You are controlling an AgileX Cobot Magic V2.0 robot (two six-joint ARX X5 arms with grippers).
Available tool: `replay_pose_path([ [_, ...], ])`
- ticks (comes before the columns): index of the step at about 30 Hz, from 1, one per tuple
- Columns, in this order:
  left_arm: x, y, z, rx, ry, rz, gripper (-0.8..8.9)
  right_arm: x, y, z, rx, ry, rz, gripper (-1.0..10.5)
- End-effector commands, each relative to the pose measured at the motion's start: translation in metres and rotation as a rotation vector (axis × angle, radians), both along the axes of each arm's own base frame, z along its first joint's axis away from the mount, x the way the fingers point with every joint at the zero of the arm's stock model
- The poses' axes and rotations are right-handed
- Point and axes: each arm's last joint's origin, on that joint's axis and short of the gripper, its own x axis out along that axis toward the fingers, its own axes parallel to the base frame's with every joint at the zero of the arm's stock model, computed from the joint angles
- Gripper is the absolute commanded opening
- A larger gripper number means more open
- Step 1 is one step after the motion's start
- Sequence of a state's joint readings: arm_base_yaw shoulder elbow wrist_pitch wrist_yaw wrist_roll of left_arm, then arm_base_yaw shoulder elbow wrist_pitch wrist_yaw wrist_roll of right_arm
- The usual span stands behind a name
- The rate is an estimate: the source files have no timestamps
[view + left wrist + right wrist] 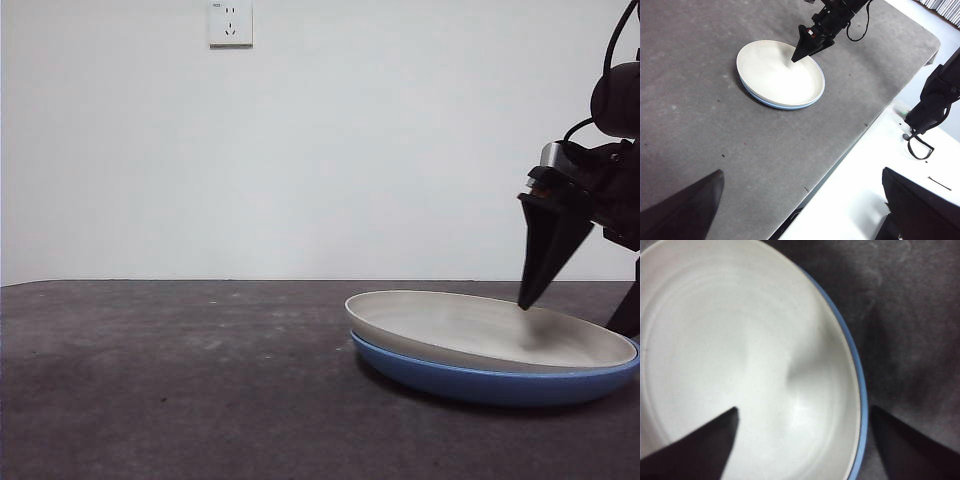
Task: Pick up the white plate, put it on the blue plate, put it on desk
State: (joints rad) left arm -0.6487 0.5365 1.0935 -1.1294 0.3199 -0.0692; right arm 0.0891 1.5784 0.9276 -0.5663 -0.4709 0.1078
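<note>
The white plate (490, 330) is nested inside the blue plate (480, 383), both on the desk (180, 380). The stack is round, with no long axis, and faces open side up, slightly tilted. The right gripper (522, 303) hangs directly above the plates' rim on its own side, jaws spread and straddling that rim: one tip over the white interior, the other beyond the blue edge. It grasps nothing. The left gripper (800, 200) waits well apart, released.
</note>
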Motion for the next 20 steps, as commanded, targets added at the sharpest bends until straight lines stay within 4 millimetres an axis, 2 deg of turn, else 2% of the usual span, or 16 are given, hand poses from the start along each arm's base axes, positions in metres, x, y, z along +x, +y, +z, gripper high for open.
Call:
replay_pose_path([
  [1, 0.000, -0.001, 0.003, -0.010, -0.007, -0.007, 5.01, 0.003, -0.003, -0.003, -0.004, -0.003, -0.001, 3.4],
  [6, 0.000, -0.001, 0.003, -0.010, -0.008, -0.007, 5.01, 0.004, -0.013, -0.003, -0.003, 0.002, -0.035, 3.4],
  [8, 0.000, -0.001, 0.003, -0.010, -0.008, -0.007, 5.01, 0.004, -0.015, -0.003, 0.001, 0.006, -0.043, 3.1],
  [15, 0.000, -0.001, 0.003, -0.015, -0.018, -0.008, 5.01, 0.006, -0.016, -0.014, 0.046, 0.056, -0.031, 3.0],
  [20, 0.001, -0.001, 0.004, -0.019, -0.023, -0.008, 5.01, 0.006, -0.016, -0.022, 0.040, 0.098, -0.033, 1.9],
])
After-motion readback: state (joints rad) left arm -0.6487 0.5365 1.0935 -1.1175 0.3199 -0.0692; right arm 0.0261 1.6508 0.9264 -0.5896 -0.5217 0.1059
